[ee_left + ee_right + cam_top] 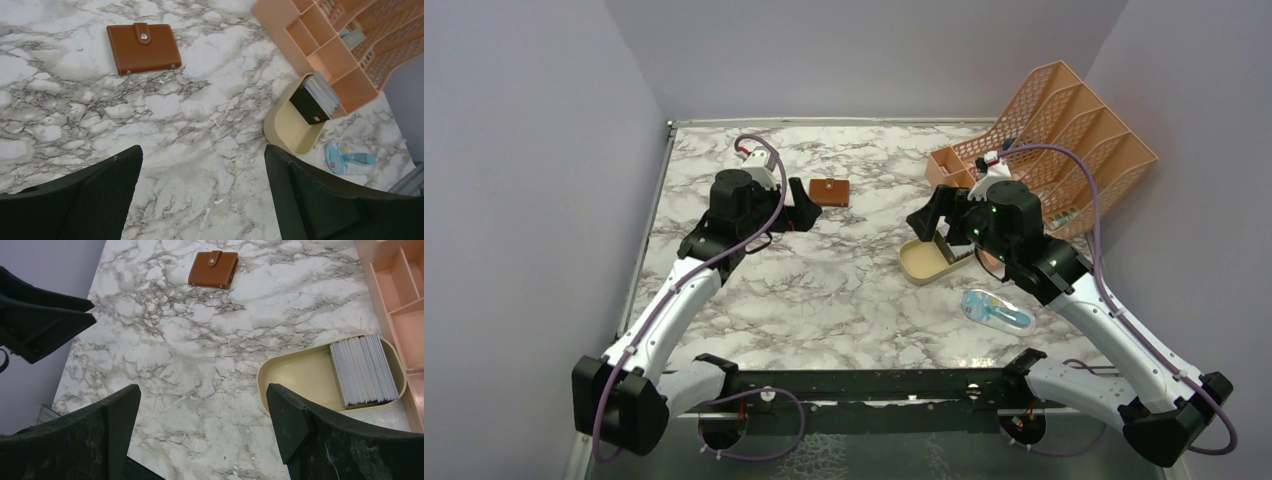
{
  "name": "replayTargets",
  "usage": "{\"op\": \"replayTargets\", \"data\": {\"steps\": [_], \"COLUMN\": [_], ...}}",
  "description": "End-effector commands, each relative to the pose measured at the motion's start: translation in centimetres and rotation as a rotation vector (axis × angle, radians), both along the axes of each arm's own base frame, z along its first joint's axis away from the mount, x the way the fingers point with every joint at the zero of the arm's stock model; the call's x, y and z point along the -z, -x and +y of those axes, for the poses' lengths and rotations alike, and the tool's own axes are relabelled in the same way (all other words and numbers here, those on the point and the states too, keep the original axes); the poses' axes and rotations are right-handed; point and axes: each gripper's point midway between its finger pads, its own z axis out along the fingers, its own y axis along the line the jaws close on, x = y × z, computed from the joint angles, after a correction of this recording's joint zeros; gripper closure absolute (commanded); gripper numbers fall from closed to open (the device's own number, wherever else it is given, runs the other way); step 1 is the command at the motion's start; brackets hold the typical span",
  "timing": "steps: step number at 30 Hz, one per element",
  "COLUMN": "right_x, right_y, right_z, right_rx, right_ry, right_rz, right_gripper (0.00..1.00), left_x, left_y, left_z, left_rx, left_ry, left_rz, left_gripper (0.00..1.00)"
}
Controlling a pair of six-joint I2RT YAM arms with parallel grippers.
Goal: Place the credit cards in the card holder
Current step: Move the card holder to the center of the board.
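Note:
The brown leather card holder point(829, 192) lies shut and flat on the marble table at the back, its snap stud up; it also shows in the left wrist view point(143, 47) and the right wrist view point(213, 269). A stack of pale grey-white credit cards point(364, 370) stands on edge in the right end of a tan oval tray point(300, 375); from the left wrist view point(316, 97) the stack's front card looks dark. My left gripper point(800, 206) is open and empty just left of the card holder. My right gripper point(930, 222) is open and empty above the tray's left end.
The orange mesh file rack point(1054, 140) leans at the back right, right behind the tray point(921, 264). A blue-and-clear packet point(996, 310) lies near the front right. Walls close in the table on the left, back and right.

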Motion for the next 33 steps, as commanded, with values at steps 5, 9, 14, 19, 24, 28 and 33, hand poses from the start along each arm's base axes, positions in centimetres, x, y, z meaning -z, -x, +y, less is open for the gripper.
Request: {"op": "replayTargets", "data": {"steps": [5,9,14,19,24,28,33], "right_x": [-1.1,-1.2,-1.3,-1.4,-1.8,-1.9,-1.9], "right_y": [-0.3,-0.2,0.3,0.5,0.6,0.6,0.7], "right_z": [0.4,0.6,1.0,1.1,1.2,1.1,1.0], "right_rx": [-0.015,-0.031,-0.065,-0.073,-0.083,-0.084,-0.083], "right_ry": [-0.035,-0.034,-0.038,-0.045,-0.052,-0.041,-0.029], "right_rz": [-0.039,-0.035,-0.037,-0.033,-0.034,-0.034,-0.024], "right_gripper": [0.00,0.00,0.02,0.04,0.05,0.05,0.05], "left_x": [4.4,7.1,9.6,11.8,14.5,16.8,18.9], "left_y": [-8.0,-11.9,-16.6,-19.1,-19.8,-20.1,-20.4], "left_z": [2.1,2.3,1.5,0.7,0.5,1.1,1.9], "left_rx": [-0.282,-0.369,-0.385,-0.355,-0.325,-0.323,-0.306], "left_ry": [-0.096,-0.146,-0.199,-0.237,-0.266,-0.279,-0.261], "left_rz": [0.120,0.178,0.185,0.196,0.231,0.272,0.311], "left_gripper": [0.19,0.23,0.34,0.43,0.46,0.46,0.46]}}
